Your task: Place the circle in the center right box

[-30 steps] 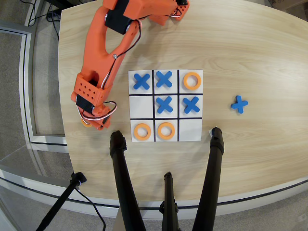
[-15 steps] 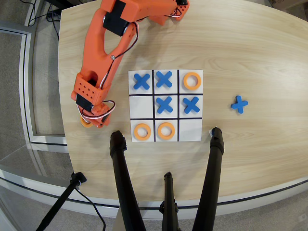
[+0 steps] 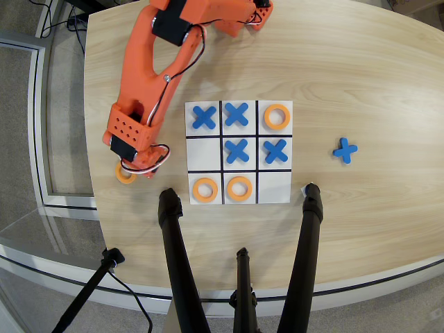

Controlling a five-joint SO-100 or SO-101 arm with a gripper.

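So in the overhead view we've got the orange arm coming in from the top edge around 12 o'clock, then bending and stretching down toward 8 o'clock of the table, ending just left of the grid board. The wrist section points pretty much straight down at the wood, so we're looking at the back of it, wires and all.

The gripper sits just beside an orange circle lying off the board, at about 9 o'clock from the board's bottom left cell. Only the lower-left arc of that ring pokes out from under the arm. We honestly can't tell if the jaws are spread, pinched or clamped on the ring, since the wrist hides them from above.

On the board: blue X pieces fill the top left and top middle cells, the centre and the cell at 3 o'clock from it. Orange rings sit in the top right cell plus the bottom left and bottom middle cells. The middle-row cell at 9 o'clock from centre is bare white, and so is the bottom right one.

One spare blue X lies on the wood well off the board at 3 o'clock. Black tripod legs poke in from 6 o'clock.
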